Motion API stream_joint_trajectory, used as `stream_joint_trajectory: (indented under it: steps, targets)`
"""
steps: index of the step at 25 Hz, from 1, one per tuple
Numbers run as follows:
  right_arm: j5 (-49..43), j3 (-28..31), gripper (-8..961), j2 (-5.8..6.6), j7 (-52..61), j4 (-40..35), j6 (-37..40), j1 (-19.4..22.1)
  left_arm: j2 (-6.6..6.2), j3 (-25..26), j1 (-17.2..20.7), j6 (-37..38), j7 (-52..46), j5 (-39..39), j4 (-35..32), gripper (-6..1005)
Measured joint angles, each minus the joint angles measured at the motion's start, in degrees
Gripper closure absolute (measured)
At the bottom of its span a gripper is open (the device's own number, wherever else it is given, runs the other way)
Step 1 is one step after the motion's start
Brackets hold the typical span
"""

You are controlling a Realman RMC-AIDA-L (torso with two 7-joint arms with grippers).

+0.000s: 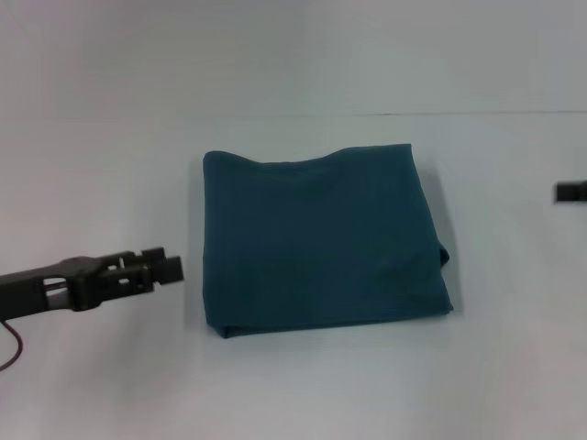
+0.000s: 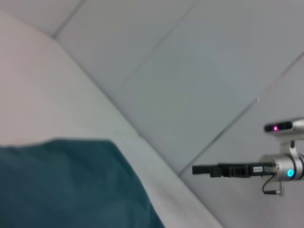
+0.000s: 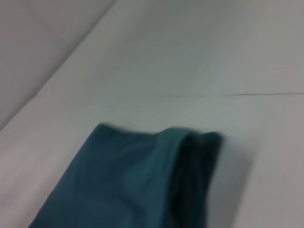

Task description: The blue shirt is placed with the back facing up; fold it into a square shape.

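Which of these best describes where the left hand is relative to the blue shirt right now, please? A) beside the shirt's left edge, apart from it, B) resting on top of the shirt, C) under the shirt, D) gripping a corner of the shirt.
A: in the head view the left hand sits over bare table beside the folded blue shirt, with a visible gap between them.

White table (image 1: 303, 385), plain surface. The white top continues behind the shirt, past a thin seam.
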State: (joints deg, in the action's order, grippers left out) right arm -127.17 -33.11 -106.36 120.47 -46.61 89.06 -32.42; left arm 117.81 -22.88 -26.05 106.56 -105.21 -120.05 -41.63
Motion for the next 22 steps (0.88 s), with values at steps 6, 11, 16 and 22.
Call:
stream_joint_trajectory:
  steps: [6,11,16,22]
  targets:
    - [-0.5,-2.3,36,-6.09,-8.0,-4.6,4.5,-1.5,-1.45,-6.5,-4.0,0.0,-3.4,-0.3,-1.4,243]
    - [-0.6,-8.8,38,-8.78,-8.4,-4.2,5.7,-4.3,-2.44,-11.1,-7.4,-0.9,-2.8,-2.4,-1.8,122]
    - [-0.8,-12.9,38,-10.56,-8.2,-4.0,4.9,-4.9,-2.55,-13.2,-8.4,-1.8,-2.3,-3.6,-1.8,125]
    - [-0.5,-16.5,38,-11.12,-8.2,-2.0,9.3,-6.3,-2.09,-18.7,-9.0,-0.7,-4.4,-5.5,-1.7,125]
